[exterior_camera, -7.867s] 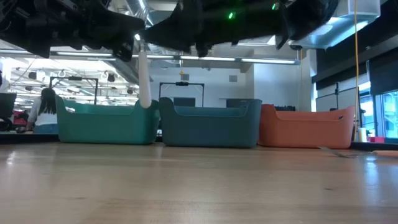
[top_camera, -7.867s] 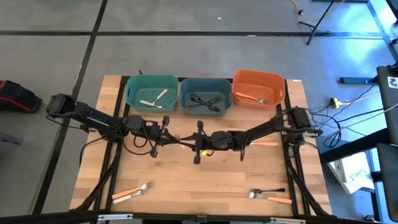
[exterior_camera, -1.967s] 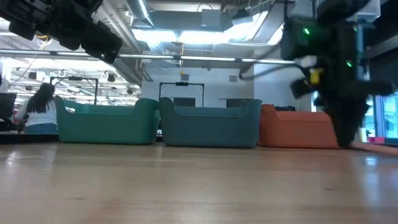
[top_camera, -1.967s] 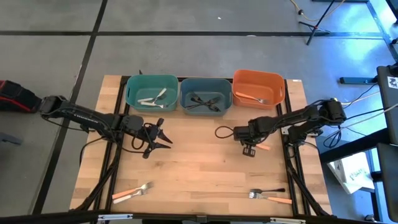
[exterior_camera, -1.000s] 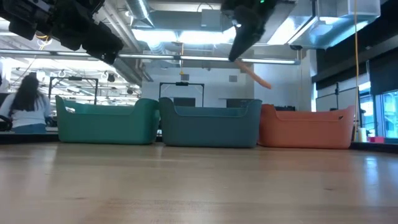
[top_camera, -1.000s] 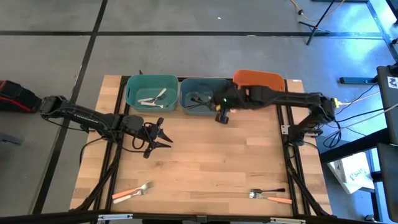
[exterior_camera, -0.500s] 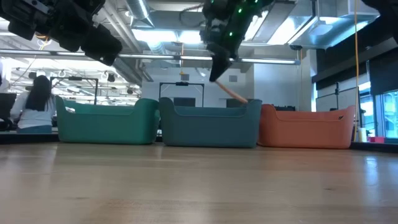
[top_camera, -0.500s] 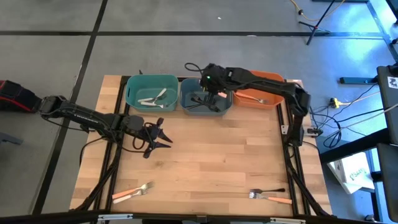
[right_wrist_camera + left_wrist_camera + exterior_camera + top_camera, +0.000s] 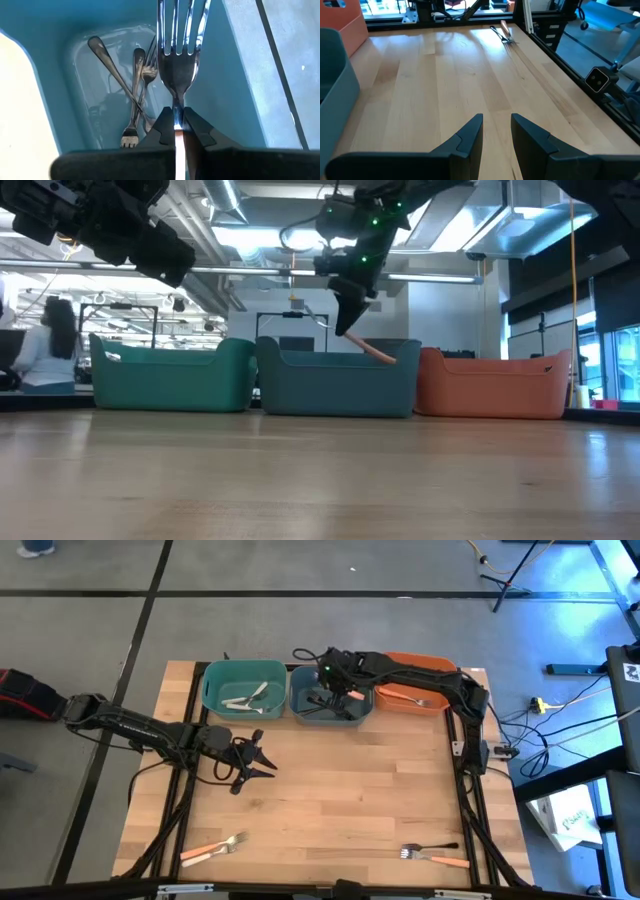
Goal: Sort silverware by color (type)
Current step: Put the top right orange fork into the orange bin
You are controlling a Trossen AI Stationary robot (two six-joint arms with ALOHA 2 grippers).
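Black forks (image 9: 134,95) lie in the blue bin (image 9: 331,694) beneath the right gripper (image 9: 176,131), clenched on an orange-handled fork (image 9: 178,47); handle plainly visible.

Two dark, slender jointed arms; black cables loop off the right arm (image 9: 440,675); green lights glow near its wrist; left arm's matte black fingers (image 9: 470,137) are angular.

Table (image 9: 340,810): pale wood planks, smooth, faint sheen, visible grain. Teal bin (image 9: 243,688), blue bin (image 9: 330,695) and orange bin (image 9: 415,681): smooth plastic, softly glossy inside. Fork (image 9: 177,52) held in the right gripper (image 9: 176,131): polished, mirror-bright metal tines. Forks in blue bin (image 9: 132,100): dark metal, reflective. Gripper fingers (image 9: 470,142): matt black plastic.
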